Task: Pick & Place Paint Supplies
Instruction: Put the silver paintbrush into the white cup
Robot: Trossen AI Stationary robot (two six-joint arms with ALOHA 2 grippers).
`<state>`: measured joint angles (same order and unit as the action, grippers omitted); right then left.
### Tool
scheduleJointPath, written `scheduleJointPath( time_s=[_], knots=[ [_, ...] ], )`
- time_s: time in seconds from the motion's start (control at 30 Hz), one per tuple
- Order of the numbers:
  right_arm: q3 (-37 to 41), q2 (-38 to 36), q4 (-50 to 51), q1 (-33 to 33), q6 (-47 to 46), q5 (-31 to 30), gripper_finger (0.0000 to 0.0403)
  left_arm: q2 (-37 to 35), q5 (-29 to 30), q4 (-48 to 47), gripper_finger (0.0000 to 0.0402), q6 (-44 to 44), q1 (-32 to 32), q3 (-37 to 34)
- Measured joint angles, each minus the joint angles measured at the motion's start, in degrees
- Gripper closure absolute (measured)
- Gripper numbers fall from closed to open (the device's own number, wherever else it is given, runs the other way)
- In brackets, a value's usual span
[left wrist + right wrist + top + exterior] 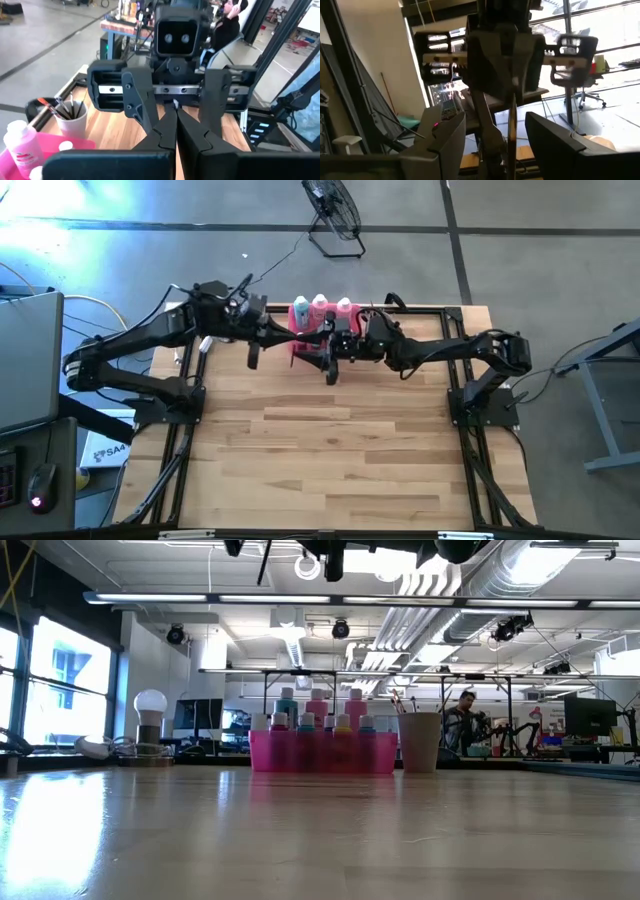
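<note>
Hovering: spread right claw [331, 370] has tall pink white-capped plastic bottles [320, 310] at its 12 o'clock, upright; clenched left claw [253, 356] farther.

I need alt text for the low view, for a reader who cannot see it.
A bright pink rectangular tray holding white-capped pink and teal bottles stands far back on the wooden table, a pale beige cup immediately beside it.

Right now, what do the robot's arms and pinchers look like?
Both arms are black, built of jointed segments with thin dark cables along them. The left gripper has two angular black fingers on a silvery rail. The right gripper has blocky dark fingers, and the same silvery rail shows on the gripper facing it.
</note>
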<state>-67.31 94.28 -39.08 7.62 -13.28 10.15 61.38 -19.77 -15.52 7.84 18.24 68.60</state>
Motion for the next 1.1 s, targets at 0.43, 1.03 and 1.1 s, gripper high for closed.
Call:
scheduleJointPath(
  time_s=[0.43, 1.03, 1.1],
  knots=[
    [0.0, 0.0, 2.5, 0.0, 0.1, -2.6, 0.0217, 3.2, -1.1, 3.4, 0.0401, 0.1, 0.1, 0.0],
    [0.0, 0.0, 2.4, 0.0, 1.5, -2.7, 0.0378, 3.1, -0.7, 3.4, 0.0402, -0.5, 0.1, 0.0],
    [0.0, 0.0, 2.4, 0.0, 1.5, -2.7, 0.0389, 3.1, -0.7, 3.4, 0.0402, -0.5, 0.1, 0.0]
  ],
)
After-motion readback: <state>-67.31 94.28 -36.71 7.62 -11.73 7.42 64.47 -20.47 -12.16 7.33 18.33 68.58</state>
